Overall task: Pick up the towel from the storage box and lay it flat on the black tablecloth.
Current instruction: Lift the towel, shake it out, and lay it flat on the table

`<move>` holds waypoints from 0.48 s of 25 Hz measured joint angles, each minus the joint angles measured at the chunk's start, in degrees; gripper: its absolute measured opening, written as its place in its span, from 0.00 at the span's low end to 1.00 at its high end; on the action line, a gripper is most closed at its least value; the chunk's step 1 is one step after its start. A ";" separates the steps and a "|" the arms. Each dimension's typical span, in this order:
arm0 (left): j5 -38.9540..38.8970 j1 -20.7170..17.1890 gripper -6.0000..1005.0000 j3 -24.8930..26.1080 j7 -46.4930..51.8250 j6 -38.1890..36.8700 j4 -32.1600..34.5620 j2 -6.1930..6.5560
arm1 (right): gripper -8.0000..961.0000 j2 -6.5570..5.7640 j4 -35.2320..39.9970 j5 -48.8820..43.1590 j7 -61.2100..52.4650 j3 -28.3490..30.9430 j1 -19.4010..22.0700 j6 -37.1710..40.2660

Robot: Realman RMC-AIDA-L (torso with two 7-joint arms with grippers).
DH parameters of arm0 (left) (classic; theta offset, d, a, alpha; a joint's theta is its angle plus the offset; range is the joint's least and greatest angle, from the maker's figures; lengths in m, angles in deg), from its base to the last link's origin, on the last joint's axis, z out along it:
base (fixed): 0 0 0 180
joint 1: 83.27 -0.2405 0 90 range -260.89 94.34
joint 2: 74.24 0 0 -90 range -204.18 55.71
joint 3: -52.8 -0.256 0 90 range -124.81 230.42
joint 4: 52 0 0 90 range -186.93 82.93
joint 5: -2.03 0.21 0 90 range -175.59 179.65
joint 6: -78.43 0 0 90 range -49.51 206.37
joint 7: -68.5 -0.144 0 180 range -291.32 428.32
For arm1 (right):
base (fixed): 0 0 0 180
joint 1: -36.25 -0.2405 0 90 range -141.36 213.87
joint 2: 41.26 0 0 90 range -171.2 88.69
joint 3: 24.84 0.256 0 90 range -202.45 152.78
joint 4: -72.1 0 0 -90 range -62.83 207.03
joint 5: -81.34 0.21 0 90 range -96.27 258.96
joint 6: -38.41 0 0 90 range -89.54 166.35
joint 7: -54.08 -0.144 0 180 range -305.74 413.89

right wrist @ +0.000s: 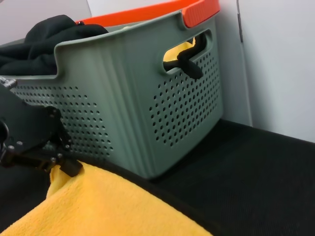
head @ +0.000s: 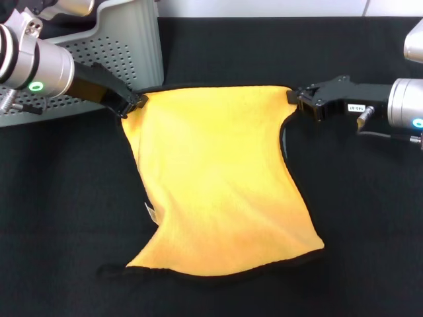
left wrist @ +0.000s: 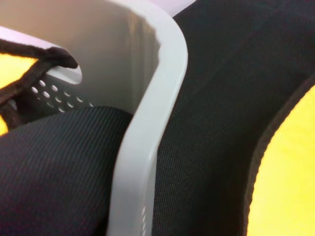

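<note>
An orange-yellow towel (head: 218, 181) lies spread on the black tablecloth (head: 66, 198) in the middle of the head view, out of the storage box (head: 125, 46), which stands at the far left corner of the scene. The towel's far edge runs straight across from left to right, stretched between the two grippers. Its long axis runs from that far edge toward the robot, slanting slightly to the robot's right. The near edge is uneven, with the near right corner (head: 316, 246) lying flat and the near left corner curling under.

The left gripper (head: 132, 102) sits at the towel's far left corner, just in front of the box, its black fingers closed on the cloth edge. The right gripper (head: 301, 99) is at the far right corner, its fingers pinched on that corner in the same way.

In the right wrist view the storage box (right wrist: 147, 103) shows rows of small round holes, an orange rim (right wrist: 197, 11) behind it, and dark cloth (right wrist: 39, 39) heaped inside.
</note>
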 joint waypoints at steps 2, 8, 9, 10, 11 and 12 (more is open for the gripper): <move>0.08 0.00 0.03 -0.63 0.33 0.65 0.12 0.00 | 0.02 -0.12 -0.09 0.00 0.10 0.07 -0.17 -0.29; 0.18 -0.01 0.03 -1.46 0.51 1.33 0.05 0.01 | 0.02 -0.78 -0.11 0.26 0.45 0.29 -0.35 -0.56; 0.18 -0.04 0.03 -1.47 0.51 1.47 0.01 0.01 | 0.02 -0.81 -0.11 0.25 0.51 0.30 -0.39 -0.56; 0.18 -0.07 0.03 -1.47 0.51 1.65 -0.01 0.02 | 0.02 -0.83 -0.11 0.23 0.60 0.31 -0.39 -0.61; 0.18 -0.12 0.03 -1.48 0.52 1.76 0.00 0.02 | 0.02 -0.83 -0.11 0.16 0.68 0.31 -0.39 -0.64; 0.18 -0.17 0.03 -1.48 0.52 1.80 0.04 0.02 | 0.02 -0.85 -0.11 0.11 0.77 0.31 -0.39 -0.70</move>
